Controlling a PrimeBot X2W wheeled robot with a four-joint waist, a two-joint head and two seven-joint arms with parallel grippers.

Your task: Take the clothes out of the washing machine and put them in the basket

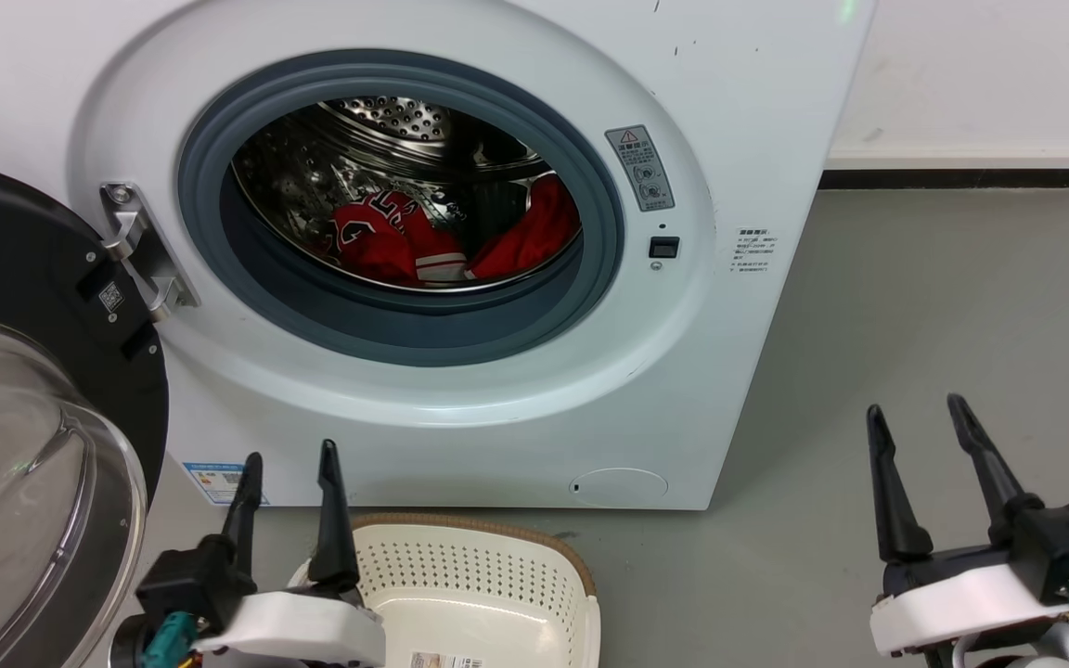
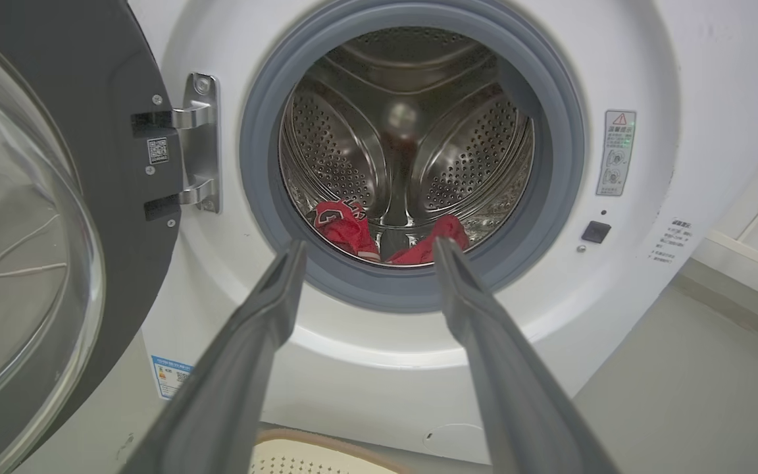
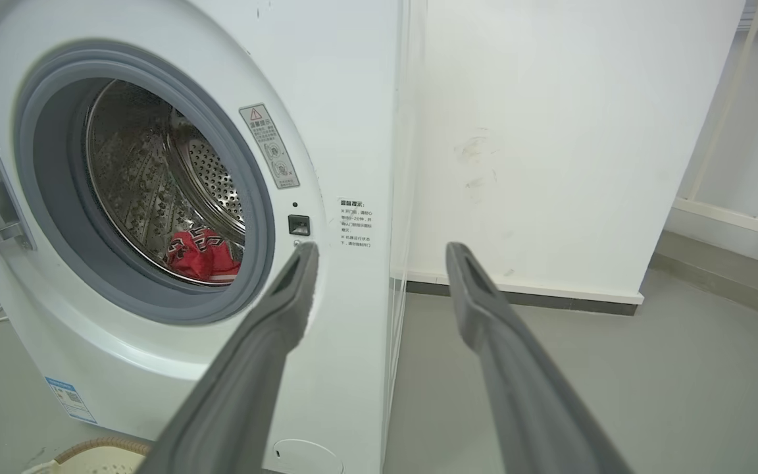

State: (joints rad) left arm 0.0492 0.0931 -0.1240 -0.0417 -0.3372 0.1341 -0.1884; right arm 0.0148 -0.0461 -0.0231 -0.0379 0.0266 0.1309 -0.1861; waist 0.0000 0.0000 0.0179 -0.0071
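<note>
While the black-framed glass door (image 1: 24,417) hangs swung open at my far left, my left pincer (image 1: 289,452) hovers low before the washing machine (image 1: 739,139), its two dark fingers spread apart and gripping nothing. Just to its right the cream basket (image 1: 497,561) stands on the grey floor (image 1: 915,306), close against the machine's front and below the porthole. Up inside the steel drum (image 1: 386,116) both garments lie at the bottom: the jersey (image 1: 386,241) with its lettering on the left, the plainer red garment (image 1: 534,237) just beside it on the right. Past the machine's right edge, my right pincer (image 1: 915,405) hangs over the floor, fingers likewise spread and gripping nothing.
</note>
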